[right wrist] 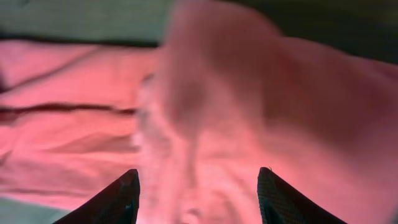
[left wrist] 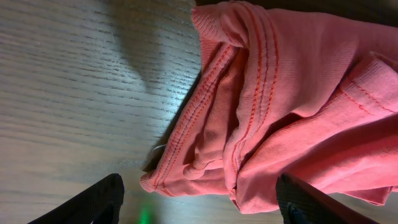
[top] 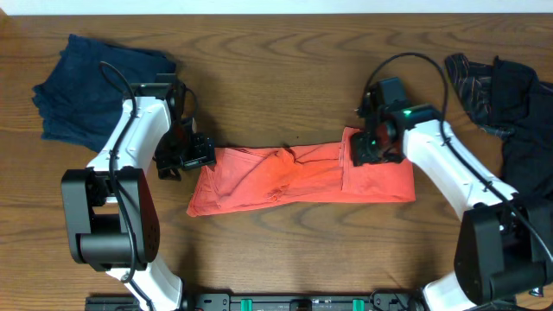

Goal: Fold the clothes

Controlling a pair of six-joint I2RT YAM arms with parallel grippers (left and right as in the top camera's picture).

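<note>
Wooden bench — bears all items. Coral-red T-shirt: lies mid-bench, nearer the front edge than the back, already gathered into a long band running left to right, rumpled at its middle. Black garments: heaped at the right edge toward the back corner, unfolded. Navy garment: bunched in the back-left corner. Left gripper: at the band's left end, claw spread, nothing pinched. Right gripper: over the band's right part near its back edge, claw likewise spread, though its wrist view is blurred. Ribbed hem: several layers stacked at the left end. Judgement — for a clean fold, each claw should take every layer at its end, lift evenly, and lay end onto end without dragging the middle.
</note>
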